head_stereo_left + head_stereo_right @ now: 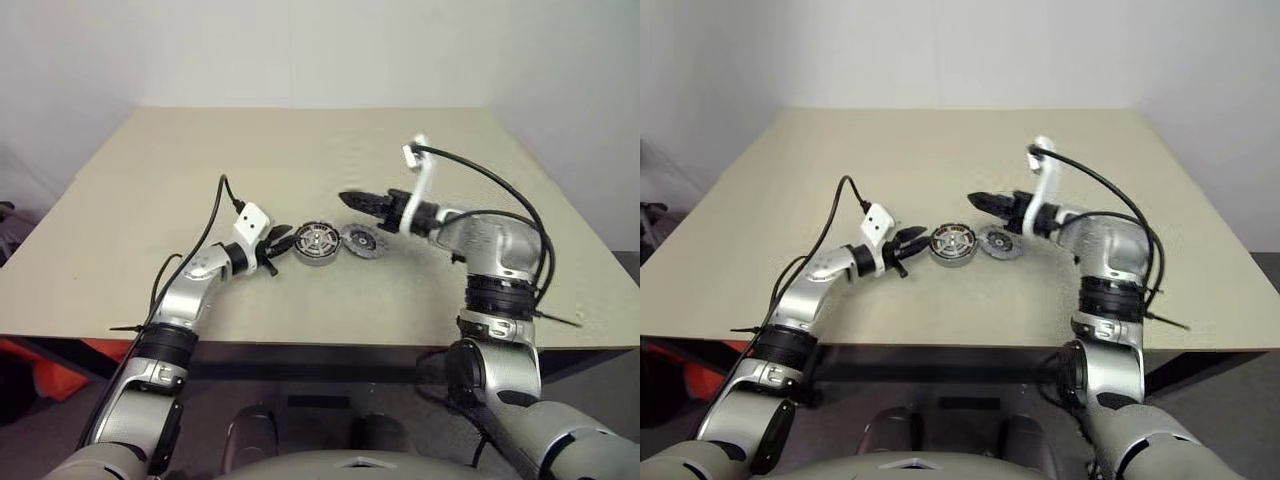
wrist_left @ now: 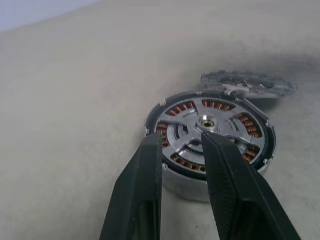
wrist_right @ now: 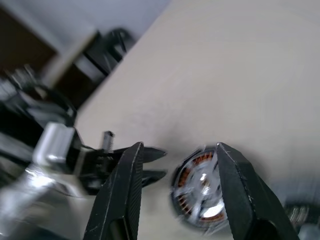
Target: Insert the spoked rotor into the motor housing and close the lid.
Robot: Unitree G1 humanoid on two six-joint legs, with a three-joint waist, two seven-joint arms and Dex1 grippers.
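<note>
Mid-frame on the worktop, the spoked rotor sits seated in the motor housing; the lid lies touching it at right; left gripper, narrowly parted, and right gripper, apart, are empty; next the right must grasp the lid.

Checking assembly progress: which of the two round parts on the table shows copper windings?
The motor housing, next to the left gripper; the lid beside it is plain grey.
</note>
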